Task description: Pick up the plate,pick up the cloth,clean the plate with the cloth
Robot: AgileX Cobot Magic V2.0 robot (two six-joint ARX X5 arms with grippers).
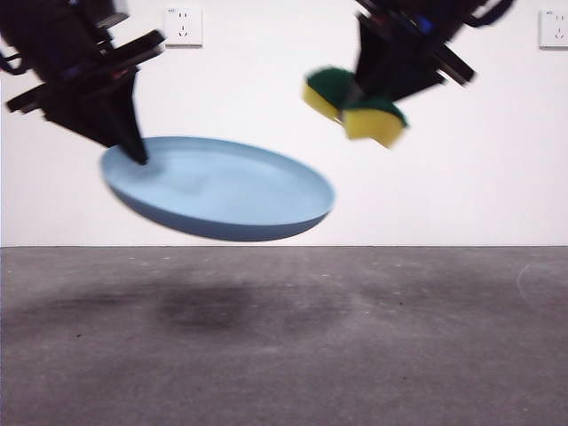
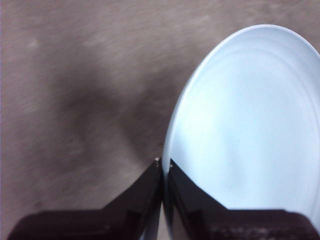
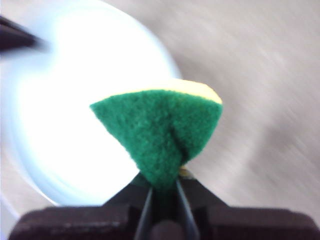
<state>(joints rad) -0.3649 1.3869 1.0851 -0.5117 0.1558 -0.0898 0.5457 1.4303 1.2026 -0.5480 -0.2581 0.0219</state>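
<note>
Light-blue plate [image 1: 222, 189] held tilted in the air above the grey tabletop [image 1: 284, 355], left pincer [image 2: 164, 167] clamped on its rim. Right pincer [image 3: 162, 187] pinches cloth [image 1: 355, 105], folded, aloft beside plate, apart.

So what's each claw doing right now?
Left gripper: shut on the plate rim, lifted.
Right gripper: shut on the cloth, squeezed.

You are looking at a robot test lab, not a home: a bare grey matte bench [image 1: 284, 355] runs to a plain white wall [image 1: 444, 177] carrying only two white square power sockets [image 1: 183, 26], left and far right.
</note>
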